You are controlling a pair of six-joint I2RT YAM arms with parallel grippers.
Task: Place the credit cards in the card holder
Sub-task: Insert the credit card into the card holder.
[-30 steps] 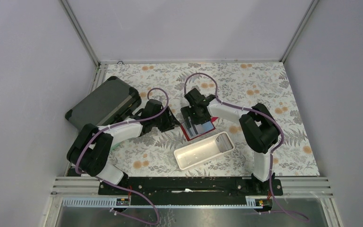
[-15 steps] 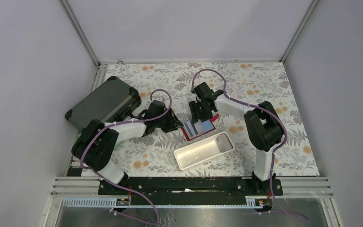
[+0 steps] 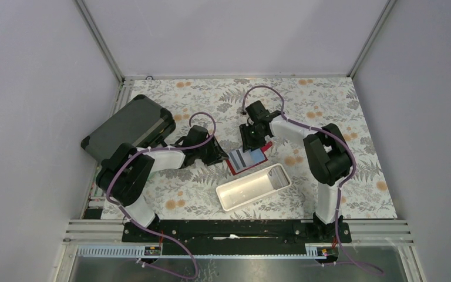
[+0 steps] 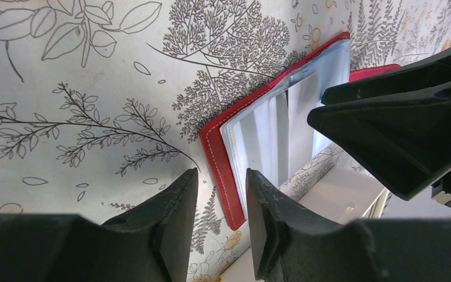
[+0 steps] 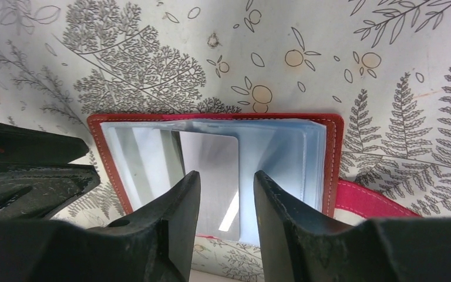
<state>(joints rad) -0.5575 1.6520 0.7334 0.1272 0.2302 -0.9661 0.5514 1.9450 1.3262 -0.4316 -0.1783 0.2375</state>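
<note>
The red card holder (image 3: 247,160) lies open on the flowered table, its clear sleeves facing up. A pale grey credit card (image 5: 210,167) sits in the sleeves at the middle of the holder (image 5: 333,158). My right gripper (image 3: 252,140) hangs over the holder's far edge, its jaws (image 5: 226,177) apart with nothing between them. My left gripper (image 3: 216,155) is low at the holder's left edge (image 4: 214,158). Its fingers (image 4: 220,176) stand a little apart and empty, just short of the red rim.
A long white tray (image 3: 252,187) stands right in front of the holder, its corner showing in the left wrist view (image 4: 340,197). A big dark grey case (image 3: 129,126) lies at the back left, behind the left arm.
The right gripper has drawn back from over the holder toward the far right, its jaws narrowing. The left gripper has edged nearer the holder's left rim, its jaws closing slightly.
</note>
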